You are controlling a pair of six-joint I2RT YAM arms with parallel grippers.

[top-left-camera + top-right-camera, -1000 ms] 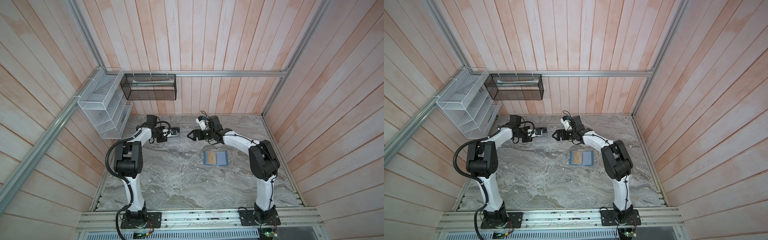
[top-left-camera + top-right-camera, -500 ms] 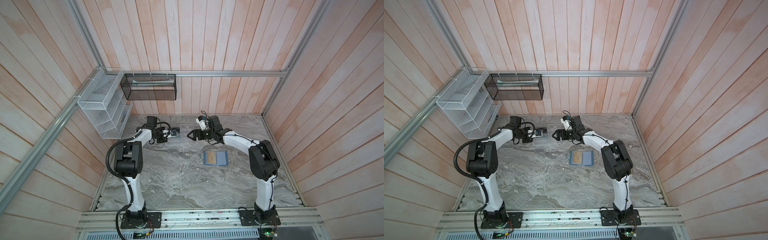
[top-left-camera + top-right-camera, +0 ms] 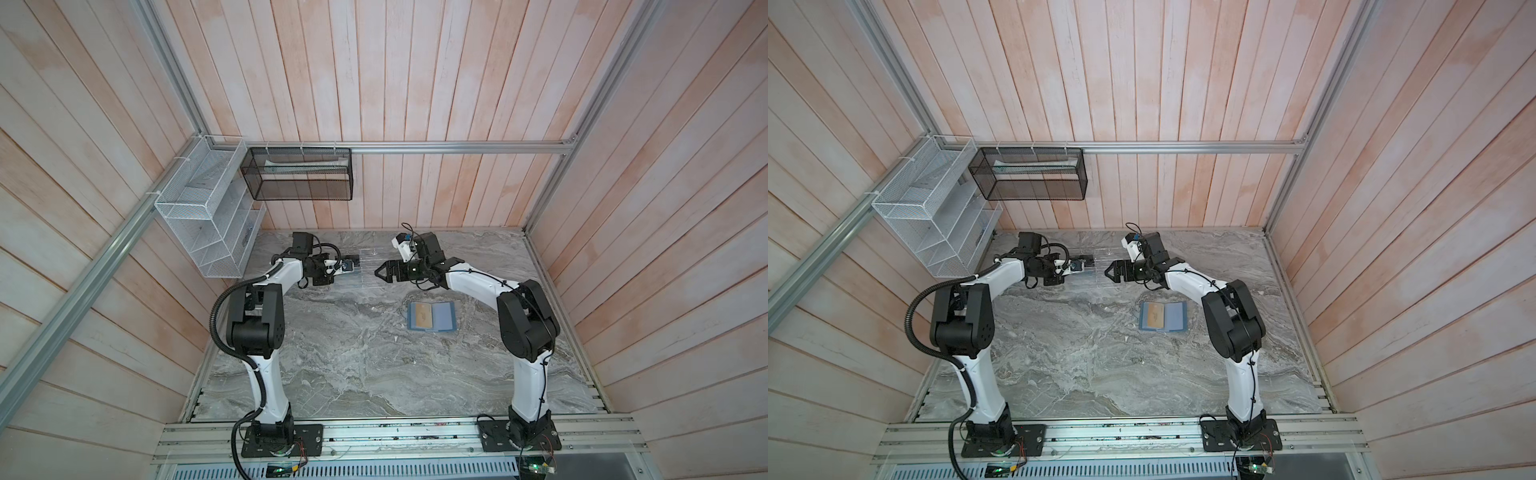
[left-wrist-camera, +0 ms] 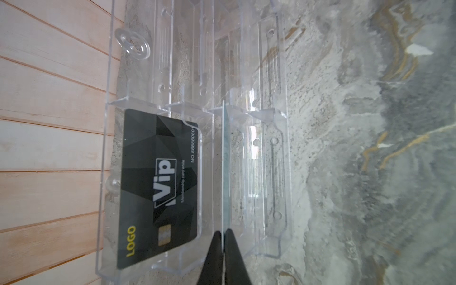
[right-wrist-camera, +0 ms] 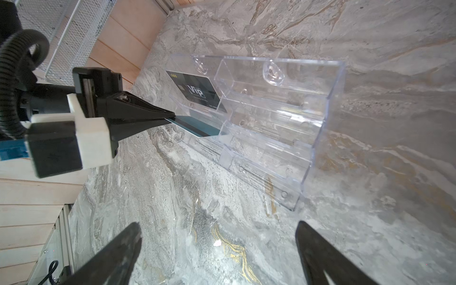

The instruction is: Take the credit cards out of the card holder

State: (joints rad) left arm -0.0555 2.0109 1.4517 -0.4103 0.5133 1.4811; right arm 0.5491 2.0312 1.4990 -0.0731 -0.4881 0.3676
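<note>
The card holder point(image 3: 441, 316) point(image 3: 1173, 316) lies open and flat on the marble in both top views, with a gold-yellow credit card point(image 3: 422, 316) point(image 3: 1154, 316) in its left half. My left gripper point(image 4: 224, 230) point(image 5: 172, 116) point(image 3: 348, 267) is shut on a teal credit card point(image 4: 225, 160) point(image 5: 195, 125), which I see edge-on. The card's far end reaches into a slot of the clear rack point(image 4: 271, 74) point(image 5: 283, 111). My right gripper point(image 5: 217, 224) point(image 3: 378, 272) hangs open over bare marble just in front of the rack, holding nothing.
A black "Vip" card point(image 4: 160, 185) point(image 5: 197, 91) stands in the rack's rearmost tier. A white wire shelf point(image 3: 208, 216) and a black mesh basket point(image 3: 299, 174) hang on the back walls. Wooden walls close in the table on three sides.
</note>
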